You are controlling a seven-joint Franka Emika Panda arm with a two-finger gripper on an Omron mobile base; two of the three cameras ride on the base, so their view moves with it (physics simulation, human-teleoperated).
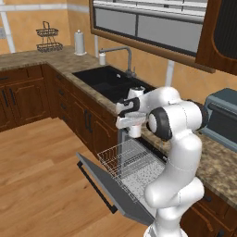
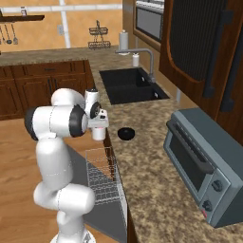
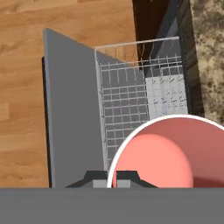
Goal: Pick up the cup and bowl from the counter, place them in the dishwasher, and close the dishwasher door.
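Cup pinched in tool, seemingly above rack.

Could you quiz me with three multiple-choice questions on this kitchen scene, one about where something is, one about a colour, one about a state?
1. Where is the bowl?
A. On the counter, between the arm and the toaster oven
B. In the rack
C. In the sink

2. What colour is the inside of the cup?
A. Blue
B. Salmon-red
C. Black

3. How is the dishwasher door?
A. Shut
B. Dropped open, with the rack pulled out over it
C. Taken off

Answers:
1. A, the right base view shows the black bowl on the granite near the edge.
2. B, the hand view looks straight into its salmon-red inside.
3. B, the grey panel lies down towards the floor, under the white wire rack, with the cup held above in the gripper.
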